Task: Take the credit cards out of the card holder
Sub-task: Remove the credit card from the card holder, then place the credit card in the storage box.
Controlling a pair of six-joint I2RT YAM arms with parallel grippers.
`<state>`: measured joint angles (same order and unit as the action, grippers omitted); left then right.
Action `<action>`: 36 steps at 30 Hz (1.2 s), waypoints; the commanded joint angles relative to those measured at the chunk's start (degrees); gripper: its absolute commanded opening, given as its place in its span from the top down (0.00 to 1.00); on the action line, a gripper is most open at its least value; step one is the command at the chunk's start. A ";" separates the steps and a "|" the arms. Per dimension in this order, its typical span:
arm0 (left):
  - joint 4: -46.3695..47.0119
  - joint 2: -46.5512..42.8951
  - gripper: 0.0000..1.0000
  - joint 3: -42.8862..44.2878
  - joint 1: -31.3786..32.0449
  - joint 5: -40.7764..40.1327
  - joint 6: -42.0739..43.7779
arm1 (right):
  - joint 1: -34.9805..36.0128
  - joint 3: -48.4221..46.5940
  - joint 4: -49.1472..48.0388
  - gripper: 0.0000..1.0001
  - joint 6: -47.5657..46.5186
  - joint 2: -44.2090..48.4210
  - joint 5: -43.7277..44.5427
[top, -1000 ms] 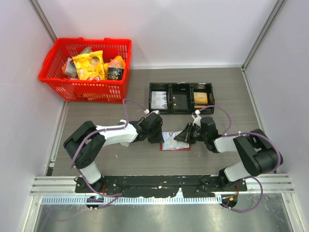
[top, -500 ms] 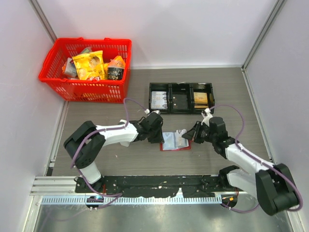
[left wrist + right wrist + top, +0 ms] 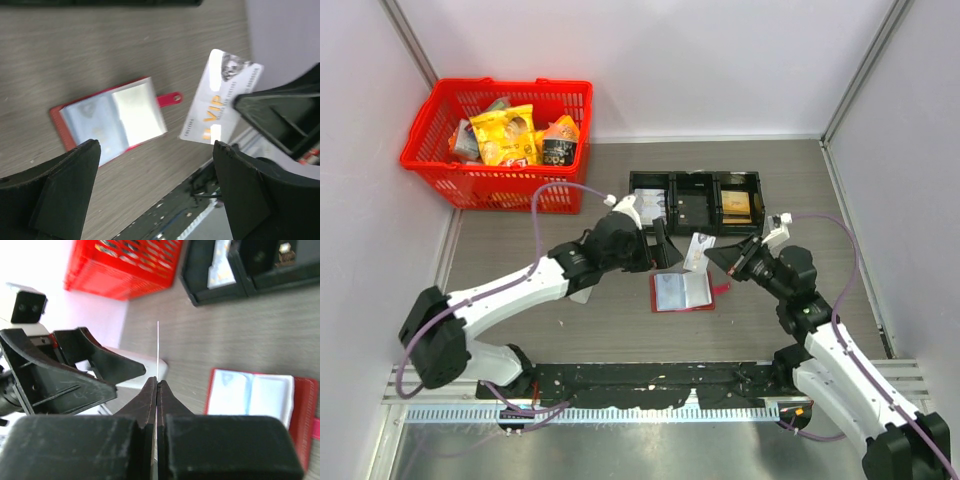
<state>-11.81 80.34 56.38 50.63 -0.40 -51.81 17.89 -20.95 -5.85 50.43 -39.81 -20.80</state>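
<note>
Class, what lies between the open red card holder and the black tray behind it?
In the top view, a credit card, pinched by the right gripper, is held above that stretch, with the open left gripper beside it.

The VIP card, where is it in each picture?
Top external: the VIP card is in the middle, lifted up and pinched by the right tool.
Left wrist: it is right of centre, tilted, with its lower corner in the right tool.
Right wrist: only its thin edge shows, a white line rising from the shut tool.
Shared landmark: the red card holder, lying open in all three.
</note>
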 commanded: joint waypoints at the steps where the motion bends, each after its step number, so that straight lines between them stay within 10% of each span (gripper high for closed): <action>1: 14.41 -7.20 0.01 -4.24 0.26 0.14 -1.36 | -0.14 1.96 -11.98 0.99 9.76 4.91 4.27; 17: 49.86 -4.58 0.15 -12.08 0.43 12.35 -8.57 | -0.05 5.57 -29.04 0.99 20.84 6.24 4.80; 36: 55.75 -1.06 0.64 -10.50 0.70 11.74 -6.11 | 0.48 6.53 -32.03 0.99 21.72 5.27 2.95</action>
<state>38.37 78.32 43.70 51.05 11.57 -59.48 17.91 -14.63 -33.98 71.70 -34.65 -17.43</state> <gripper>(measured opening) 0.394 0.032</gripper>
